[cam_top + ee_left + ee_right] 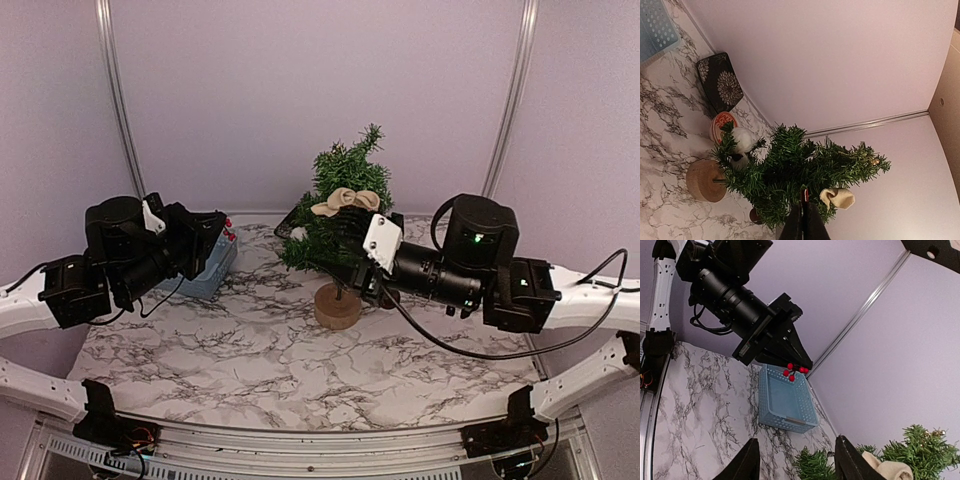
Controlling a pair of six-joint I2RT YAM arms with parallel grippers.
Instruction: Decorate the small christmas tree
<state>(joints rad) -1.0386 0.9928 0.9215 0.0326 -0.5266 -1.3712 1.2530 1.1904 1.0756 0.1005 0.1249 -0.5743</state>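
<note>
The small christmas tree [345,185] stands mid-table on its round tan stump [337,306], with a beige bow [347,200] and a white fluffy ornament [298,233] on its branches. My left gripper [222,237] hovers over the blue basket [207,279], shut on a sprig of red berries [795,371]. In the left wrist view its fingertips [804,200] pinch a red stem, with the tree [800,165] ahead. My right gripper [345,258] sits against the tree's lower right branches. It is open [799,462] with nothing between its fingers.
A black flower-patterned box [720,82] and a round red-and-white item [721,126] lie behind the tree by the back wall. The blue basket [785,400] looks empty. Purple walls enclose the marble table [250,360] on three sides.
</note>
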